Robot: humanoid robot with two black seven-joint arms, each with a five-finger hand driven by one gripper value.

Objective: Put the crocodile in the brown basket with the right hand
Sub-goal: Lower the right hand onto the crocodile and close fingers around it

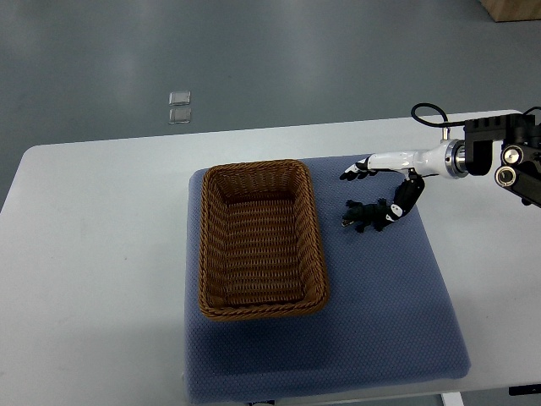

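A small dark toy crocodile [367,215] is lying flat on a blue padded fabric mat [380,313], just to the right of a brown rectangular woven wicker basket [206,245] and outside it. The basket is sitting on the left part of the same mat with its long side running away from the robot, and nothing is showing inside it. The mat is covering the middle of a white worktop [93,254].

The right hand [396,161], white and black, is reaching in from the right edge and hovering just above and to the right of the crocodile. Its fingers [363,167] are spreading apart: a white one is pointing left toward the basket, while a dark one is angling down, its tip meeting the toy's right end. The hand is not closing around the crocodile and is gripping nothing. A black cable [427,110] is looping above the wrist.

Beyond the worktop, two small clear square pieces [179,108] are lying on the grey floor [296,51].
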